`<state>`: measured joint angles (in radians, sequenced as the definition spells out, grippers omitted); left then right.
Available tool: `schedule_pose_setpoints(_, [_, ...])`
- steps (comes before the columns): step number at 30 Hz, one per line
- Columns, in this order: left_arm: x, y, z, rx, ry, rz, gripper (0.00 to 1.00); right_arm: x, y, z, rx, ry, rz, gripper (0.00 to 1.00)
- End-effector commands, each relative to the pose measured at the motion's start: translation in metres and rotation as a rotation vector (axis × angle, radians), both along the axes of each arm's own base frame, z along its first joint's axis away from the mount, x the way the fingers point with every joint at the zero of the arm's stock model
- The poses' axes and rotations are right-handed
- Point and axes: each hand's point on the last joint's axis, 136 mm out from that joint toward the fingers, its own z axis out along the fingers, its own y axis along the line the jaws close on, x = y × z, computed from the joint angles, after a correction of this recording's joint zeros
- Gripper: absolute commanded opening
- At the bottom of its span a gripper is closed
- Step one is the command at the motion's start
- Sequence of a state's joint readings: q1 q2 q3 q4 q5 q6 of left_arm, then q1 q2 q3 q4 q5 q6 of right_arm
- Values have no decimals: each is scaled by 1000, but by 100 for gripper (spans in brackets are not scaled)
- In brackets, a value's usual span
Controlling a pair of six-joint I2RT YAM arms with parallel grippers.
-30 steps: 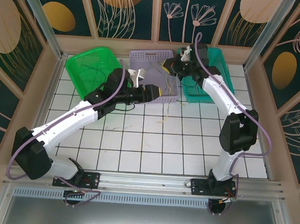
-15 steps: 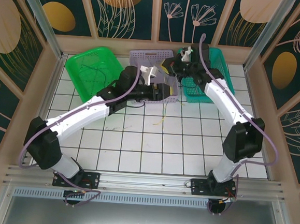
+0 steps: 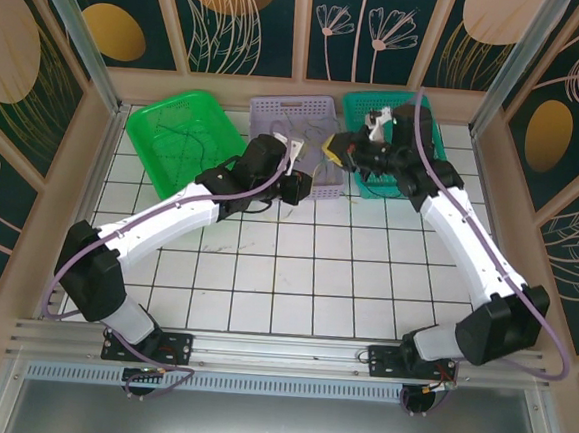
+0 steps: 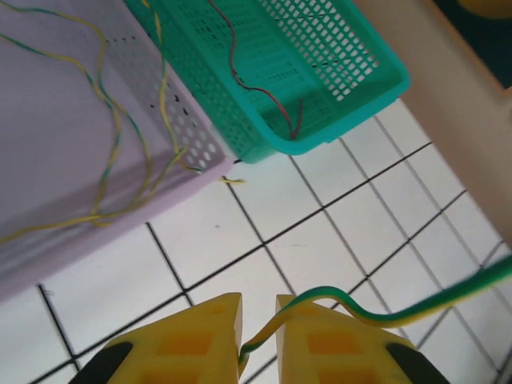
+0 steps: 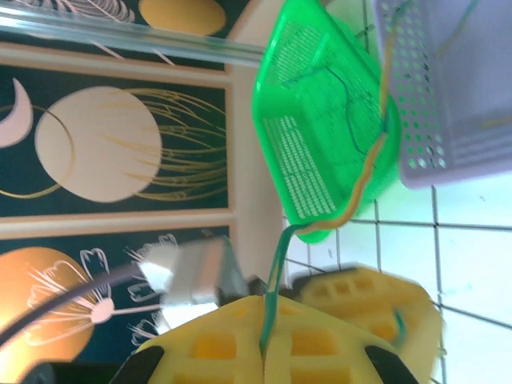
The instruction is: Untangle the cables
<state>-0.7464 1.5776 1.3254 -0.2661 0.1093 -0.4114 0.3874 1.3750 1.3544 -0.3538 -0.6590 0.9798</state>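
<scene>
Next to the purple basket's (image 3: 293, 111) front right corner, my right gripper (image 3: 333, 150) and left gripper (image 3: 306, 175) meet. In the right wrist view my right gripper (image 5: 266, 308) is shut on a green-and-yellow cable (image 5: 277, 265) that rises from its tips toward the baskets. My left gripper (image 4: 258, 308) has a narrow gap between its yellow fingers, and a green-yellow cable (image 4: 328, 290) dips into that gap and lies over the right finger. Several yellow-green cables (image 4: 112, 136) lie in the purple basket (image 4: 48, 200). A red cable (image 4: 256, 88) lies in the teal basket (image 4: 352, 88).
The green basket (image 3: 176, 132) with dark cables stands at the back left, and the teal basket (image 3: 397, 125) at the back right. A wooden rim (image 3: 299, 95) and frame posts close the back and the sides. White tiled floor (image 3: 315, 279) spreads in front of the baskets.
My left gripper sank a little and its jaws narrowed round the cable. The right arm swung outward to the right. The cable end no longer dangles over the tiles.
</scene>
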Motion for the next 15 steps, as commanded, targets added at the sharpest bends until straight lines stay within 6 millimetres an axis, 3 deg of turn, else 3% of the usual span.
schedule_pose_setpoints(1, [15, 28, 2, 197, -154, 15, 19, -33, -8, -4, -4, 22, 77, 0])
schedule_pose_setpoints(5, [19, 37, 8, 291, -291, -21, 25, -50, -13, -5, -4, 22, 111, 0])
schedule_pose_setpoints(8, [25, 43, 17, 326, -352, 1, 51, -44, -16, 2, 2, -29, 96, 0])
schedule_pose_setpoints(11, [27, 45, 30, 296, -338, 43, 62, -17, -19, 13, -42, -157, 42, 0])
schedule_pose_setpoints(15, [12, 50, 44, 181, -271, 89, 69, 36, -29, 34, -167, -372, -86, 0])
